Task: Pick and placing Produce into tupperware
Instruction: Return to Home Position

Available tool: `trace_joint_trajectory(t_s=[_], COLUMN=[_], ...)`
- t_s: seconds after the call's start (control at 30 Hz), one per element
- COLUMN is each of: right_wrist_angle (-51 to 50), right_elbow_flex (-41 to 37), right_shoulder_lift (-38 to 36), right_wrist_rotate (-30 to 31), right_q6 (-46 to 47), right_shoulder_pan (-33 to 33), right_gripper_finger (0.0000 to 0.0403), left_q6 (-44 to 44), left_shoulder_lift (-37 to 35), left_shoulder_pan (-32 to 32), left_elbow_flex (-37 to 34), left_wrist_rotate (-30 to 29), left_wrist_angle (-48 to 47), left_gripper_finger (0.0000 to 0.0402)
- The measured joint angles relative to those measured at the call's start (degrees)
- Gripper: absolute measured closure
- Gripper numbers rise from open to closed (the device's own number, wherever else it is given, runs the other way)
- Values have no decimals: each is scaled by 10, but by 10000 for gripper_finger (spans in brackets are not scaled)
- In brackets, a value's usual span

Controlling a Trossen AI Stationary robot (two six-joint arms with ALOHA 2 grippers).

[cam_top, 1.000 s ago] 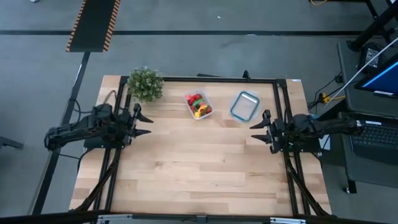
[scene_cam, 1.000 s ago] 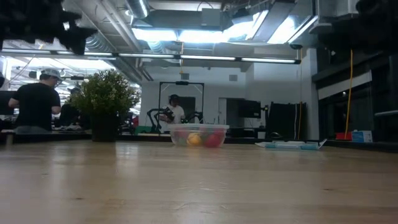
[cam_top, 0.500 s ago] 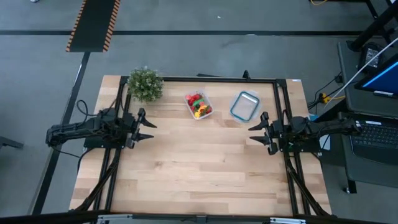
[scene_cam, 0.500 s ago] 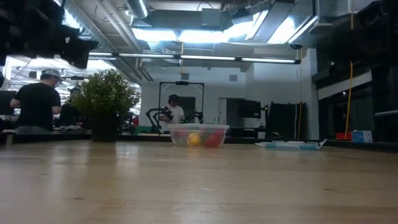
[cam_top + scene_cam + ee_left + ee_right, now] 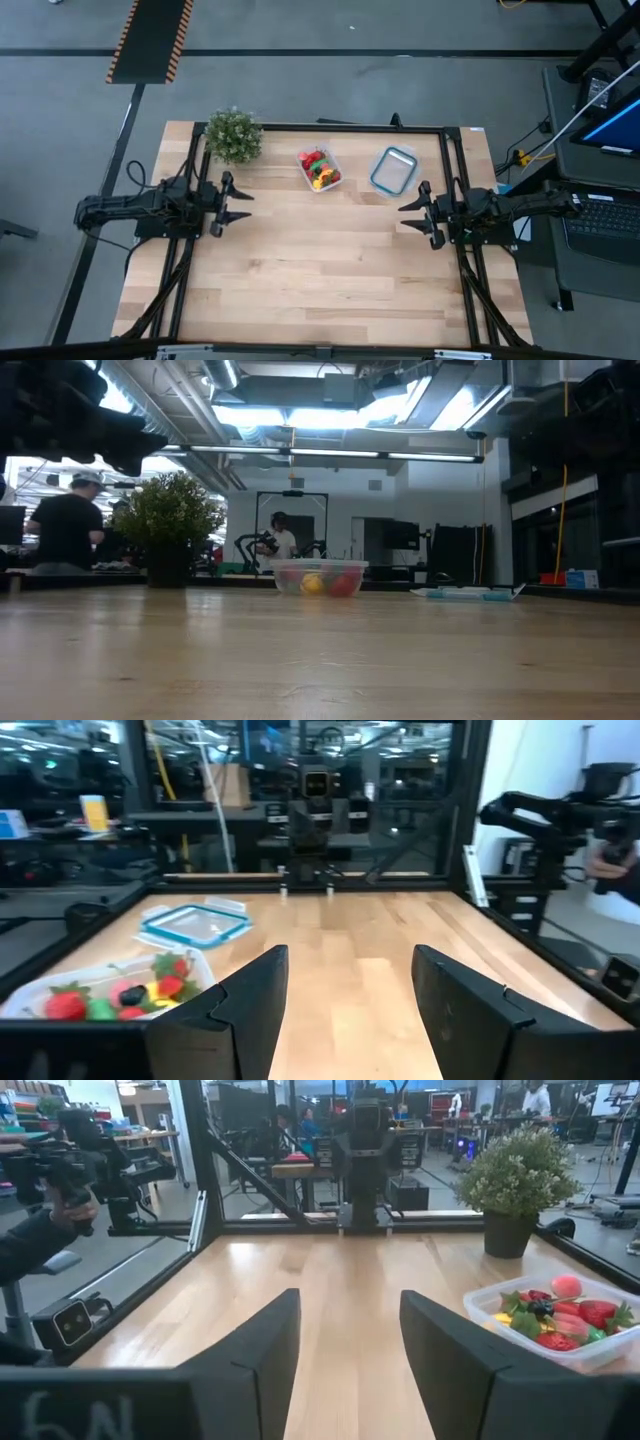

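The tupperware [image 5: 319, 169] is a small clear tub standing on its base near the table's far edge, between the two arms. The produce [image 5: 120, 992] lies inside it: red, yellow and green toy pieces, also plain in the right wrist view [image 5: 556, 1318]. My left gripper [image 5: 237, 203] hovers open over the table's left part, pointing right, with the tub beyond it toward the far edge. My right gripper [image 5: 410, 216] hovers open over the right part, pointing left. Both sets of fingers are empty.
A bushy potted plant [image 5: 233, 134] stands at the far left corner. A clear lid with a blue rim [image 5: 393, 170] lies to the right of the tub. Bare wood [image 5: 320, 270] spreads between the arms and toward the near edge. People show in the room behind [image 5: 62, 530].
My left gripper has moved a little toward the table's right, staying open. My right gripper has sunk slightly. The tub and the produce have stayed where they were.
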Motion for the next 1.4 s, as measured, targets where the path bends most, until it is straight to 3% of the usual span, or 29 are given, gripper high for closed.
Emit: trace_joint_trajectory(t_s=[0.4, 0.67, 1.4], right_wrist_angle=[-14, -46, -16], right_elbow_flex=[0, 0, 0], right_shoulder_lift=[0, 2, 5], right_wrist_rotate=[0, 61, 63], right_q6=[12, -27, -36], right_shoulder_pan=[0, 0, 0], right_gripper_finger=[228, 228, 228], left_q6=[43, 54, 72], left_shoulder_lift=[14, 24, 24], left_shoulder_pan=[-42, -43, -42], left_elbow_flex=[-7, -7, -7], left_wrist_rotate=[-92, -96, -101], left_wrist_angle=[2, 2, 4], left_gripper_finger=[195, 195, 195])
